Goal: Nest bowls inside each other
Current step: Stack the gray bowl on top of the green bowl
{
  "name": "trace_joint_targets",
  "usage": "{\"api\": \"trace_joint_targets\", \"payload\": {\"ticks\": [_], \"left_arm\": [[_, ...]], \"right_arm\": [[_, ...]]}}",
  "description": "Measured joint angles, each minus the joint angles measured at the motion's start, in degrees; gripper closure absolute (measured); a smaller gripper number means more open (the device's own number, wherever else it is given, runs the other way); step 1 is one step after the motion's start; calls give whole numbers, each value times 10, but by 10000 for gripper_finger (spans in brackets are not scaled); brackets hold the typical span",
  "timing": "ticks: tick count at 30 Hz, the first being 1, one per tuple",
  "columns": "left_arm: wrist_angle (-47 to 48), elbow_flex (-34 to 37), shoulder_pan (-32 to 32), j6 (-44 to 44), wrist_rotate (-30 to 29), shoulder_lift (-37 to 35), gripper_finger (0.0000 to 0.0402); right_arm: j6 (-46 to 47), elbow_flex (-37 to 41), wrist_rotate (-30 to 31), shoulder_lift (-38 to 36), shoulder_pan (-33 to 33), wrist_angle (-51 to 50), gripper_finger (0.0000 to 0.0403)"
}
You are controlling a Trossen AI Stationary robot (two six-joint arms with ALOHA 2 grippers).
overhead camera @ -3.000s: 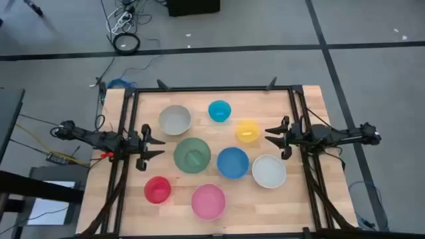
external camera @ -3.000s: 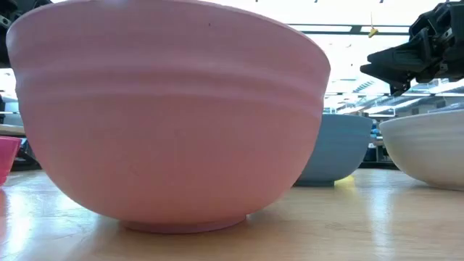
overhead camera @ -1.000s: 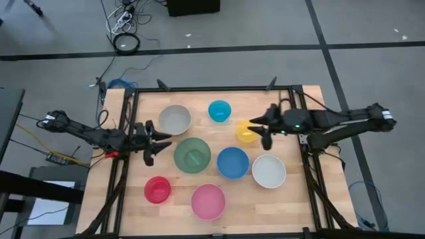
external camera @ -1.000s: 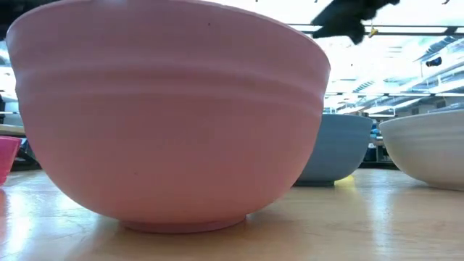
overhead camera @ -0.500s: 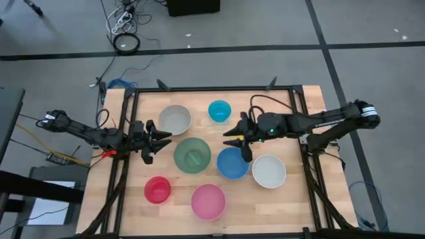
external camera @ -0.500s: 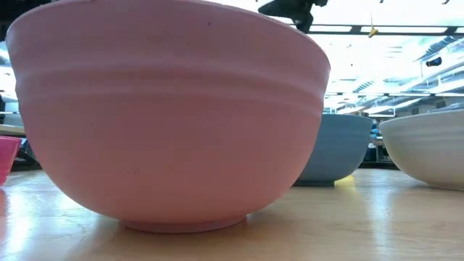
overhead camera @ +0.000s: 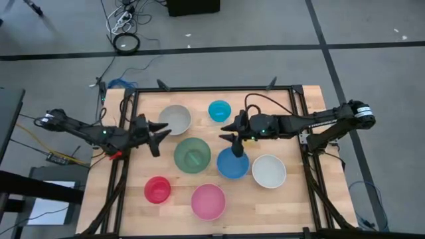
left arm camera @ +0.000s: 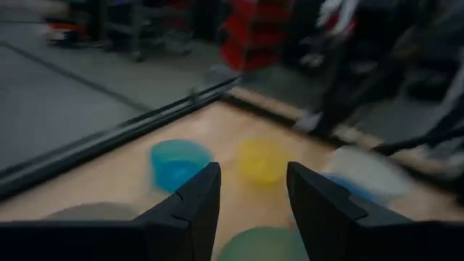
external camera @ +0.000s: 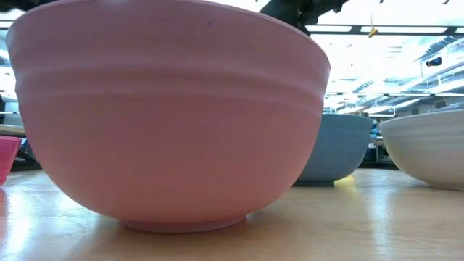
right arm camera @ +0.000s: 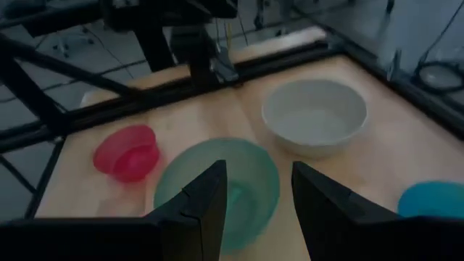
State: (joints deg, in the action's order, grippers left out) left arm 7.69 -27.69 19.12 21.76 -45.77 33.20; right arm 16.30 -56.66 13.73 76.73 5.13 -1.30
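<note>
Several bowls stand apart on the wooden table: grey-beige (overhead camera: 174, 119), cyan (overhead camera: 219, 110), green (overhead camera: 192, 154), blue (overhead camera: 232, 164), white (overhead camera: 269, 171), red (overhead camera: 157, 190) and pink (overhead camera: 208, 201). The yellow bowl (left arm camera: 261, 161) shows in the left wrist view; in the high view my right arm covers it. My right gripper (overhead camera: 230, 137) hangs open and empty above the table between the green, cyan and blue bowls. My left gripper (overhead camera: 158, 137) is open and empty in the air at the table's left, beside the grey-beige and green bowls.
A black frame (overhead camera: 212, 89) runs along the table's far edge and down both sides. The pink bowl (external camera: 167, 116) fills most of the low view, with the blue (external camera: 337, 148) and white (external camera: 428, 152) bowls behind it. Bare wood lies along the near edge.
My right gripper has travelled toward the table's left edge, passing over the yellow bowl to a spot above the gap between the green and blue bowls, and stays open. My left gripper has risen a little and tipped up toward level. No bowl has moved.
</note>
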Motion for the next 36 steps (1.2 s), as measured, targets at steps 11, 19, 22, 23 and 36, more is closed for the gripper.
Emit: {"api": "trace_joint_targets", "payload": {"ticks": [11,19,22,23,36], "left_arm": [[379,-198,0,23,-5,89,234],[425,-227,0,31,41,133,234],[423,-228,0,40,39,139,234],[422,-228,0,40,38,141,234],[384,-229,0,55,-2,140,234]], "right_arm": [[-24,0,30,0,-39,22,259],[-21,-94,-55,74,-125,9,250],[-48,-176,-69,148,-150,-28,233],[-49,-209,-74,174,-157,-50,227],[38,-586,-159,484,-233,-315,154]]}}
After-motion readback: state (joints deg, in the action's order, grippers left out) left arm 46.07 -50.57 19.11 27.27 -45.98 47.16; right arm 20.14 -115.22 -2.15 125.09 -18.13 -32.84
